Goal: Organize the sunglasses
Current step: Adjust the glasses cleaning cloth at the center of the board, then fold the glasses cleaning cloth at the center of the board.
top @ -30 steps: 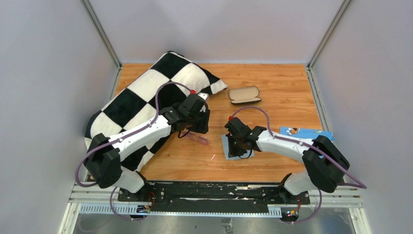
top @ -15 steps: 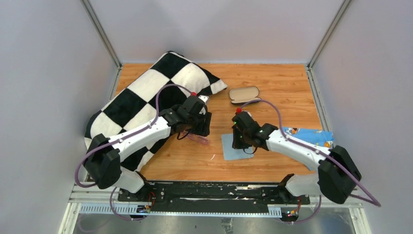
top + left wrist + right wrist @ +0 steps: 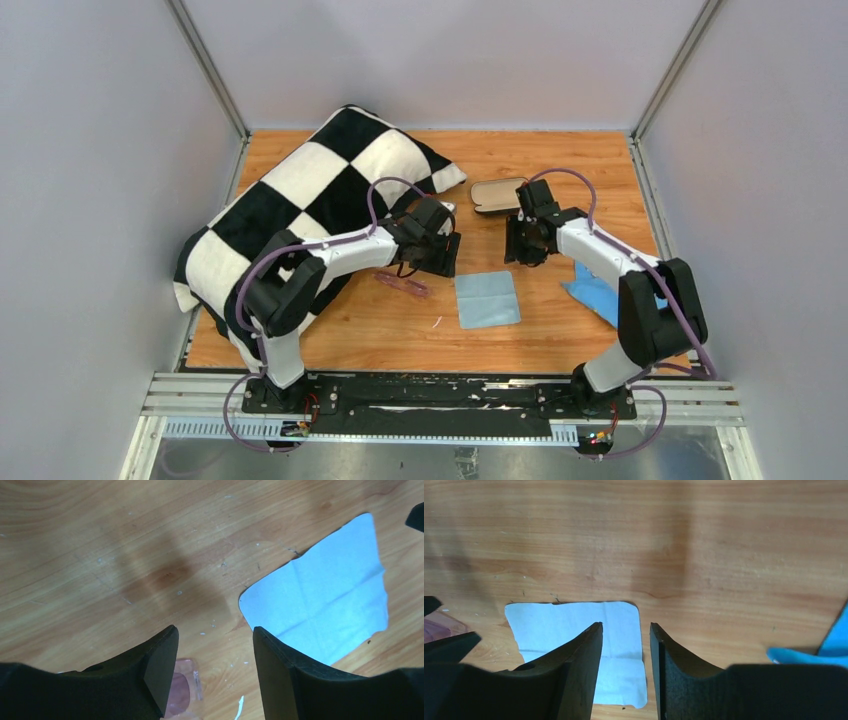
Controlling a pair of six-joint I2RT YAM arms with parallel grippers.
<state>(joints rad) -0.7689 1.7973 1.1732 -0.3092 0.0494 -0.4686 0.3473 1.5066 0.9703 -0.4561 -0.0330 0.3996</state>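
Right gripper (image 3: pixel 625 627) now beside open case (image 3: pixel 498 196)

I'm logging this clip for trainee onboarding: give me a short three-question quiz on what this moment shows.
1. Which is nearer the sunglasses: the left gripper or the right gripper?
2. True or false: the light blue cloth lies spread on the table, held by neither gripper.
3. The sunglasses lie: A on the cloth; B on the bare table beside the cloth; C in the left gripper.
Key: 1 left gripper; 2 true; 3 B.
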